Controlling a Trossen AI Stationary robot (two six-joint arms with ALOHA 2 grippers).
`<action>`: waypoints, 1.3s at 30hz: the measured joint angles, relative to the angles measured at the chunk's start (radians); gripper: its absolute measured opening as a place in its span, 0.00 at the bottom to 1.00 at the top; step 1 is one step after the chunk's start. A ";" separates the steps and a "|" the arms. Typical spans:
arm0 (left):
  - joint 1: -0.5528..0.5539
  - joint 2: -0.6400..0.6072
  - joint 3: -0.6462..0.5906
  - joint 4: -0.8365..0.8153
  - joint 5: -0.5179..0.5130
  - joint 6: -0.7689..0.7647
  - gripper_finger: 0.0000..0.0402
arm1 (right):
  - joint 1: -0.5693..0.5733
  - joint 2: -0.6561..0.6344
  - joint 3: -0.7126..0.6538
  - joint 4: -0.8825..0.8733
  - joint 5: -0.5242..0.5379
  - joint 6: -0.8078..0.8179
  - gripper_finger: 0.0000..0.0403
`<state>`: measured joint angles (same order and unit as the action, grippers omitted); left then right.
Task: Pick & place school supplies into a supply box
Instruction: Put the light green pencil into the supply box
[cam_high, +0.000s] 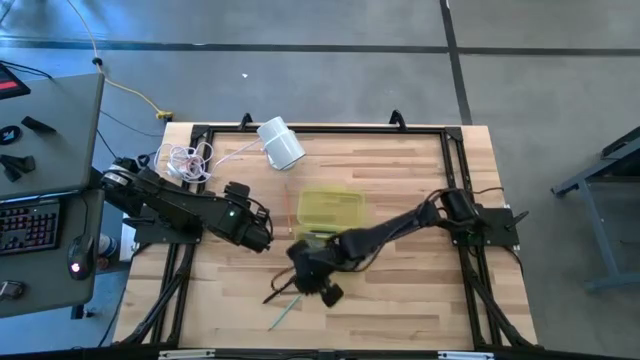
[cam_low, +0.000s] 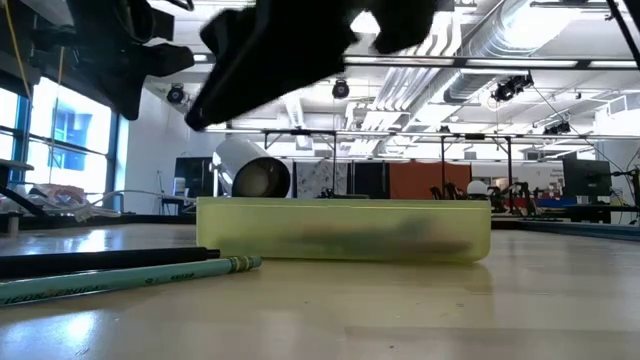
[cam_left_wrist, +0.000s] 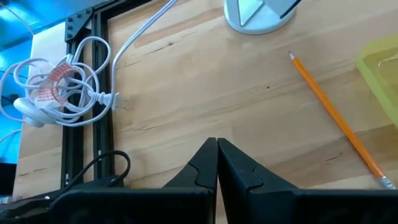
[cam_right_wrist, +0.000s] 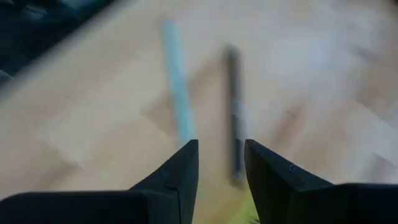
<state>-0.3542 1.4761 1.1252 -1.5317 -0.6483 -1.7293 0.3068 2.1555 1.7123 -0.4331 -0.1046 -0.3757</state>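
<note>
Pencils still wait on the table (cam_high: 400, 180) near the yellow-green supply box (cam_high: 330, 208): a green pencil (cam_high: 283, 312) and a black pen (cam_high: 279, 291). To do well, I think the right tool (cam_right_wrist: 221, 163), open and empty above them, should line up over one only. The left tool (cam_left_wrist: 217, 163) waits closed beside the box.

Supply box (cam_low: 344, 231) contents only a dark smear, orange pencil (cam_left_wrist: 336, 118) cut off, green pencil (cam_right_wrist: 177, 81) blurred

Two matte black jointed arms with black cables looped at their bases, each ending in dark wedge-shaped fingers (cam_right_wrist: 186, 171)
</note>
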 joint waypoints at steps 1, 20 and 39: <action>0.000 0.000 0.000 0.002 -0.006 0.001 0.12 | 0.014 0.000 -0.004 0.014 -0.035 0.009 0.28; -0.086 0.000 -0.001 0.223 -0.098 0.073 0.12 | 0.058 0.007 -0.419 0.693 -0.010 0.080 0.28; -0.085 0.000 -0.001 0.282 -0.104 0.101 0.12 | 0.018 0.053 -0.442 0.750 -0.005 0.081 0.28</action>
<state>-0.4389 1.4761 1.1244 -1.2495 -0.7520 -1.6287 0.3252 2.2089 1.2702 0.3168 -0.1092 -0.2951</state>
